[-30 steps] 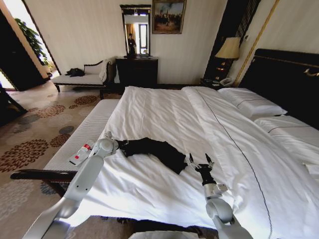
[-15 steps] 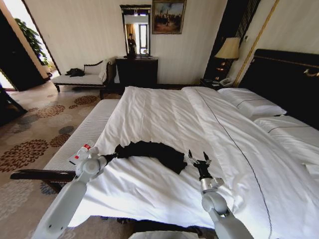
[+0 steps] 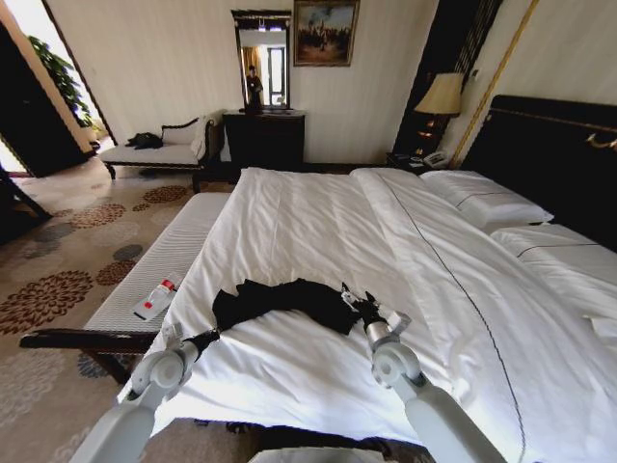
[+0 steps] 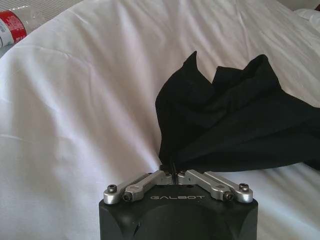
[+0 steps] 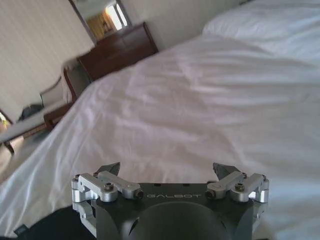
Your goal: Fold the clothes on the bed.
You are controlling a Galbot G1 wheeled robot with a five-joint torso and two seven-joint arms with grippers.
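Since the earlier frames the left gripper has pulled back toward the robot and down to 7 o'clock of the bed, dragging the T-shirt with it; the shirt now stretches wider, its near-left corner drawn out. The right gripper has moved in toward 12 o'clock and left, now at the shirt's right edge. Left claw is clamped on a bunched corner of the shirt, jaws together with black cloth pinched between the tips, likely to tension and spread the fabric flat before folding. Right claw is spread apart, holding nothing, hovering just over the duvet beside the shirt, likely lining up for a second corner. Shirt lies crumpled on the near half of the bed, lettering not visible. A bottle with red label lies on the bench at 9 o'clock, well apart from the shirt. Pillows sit at 2 o'clock, clear of the work. Nothing blocks either gripper; the duvet wrinkles may catch the cloth.
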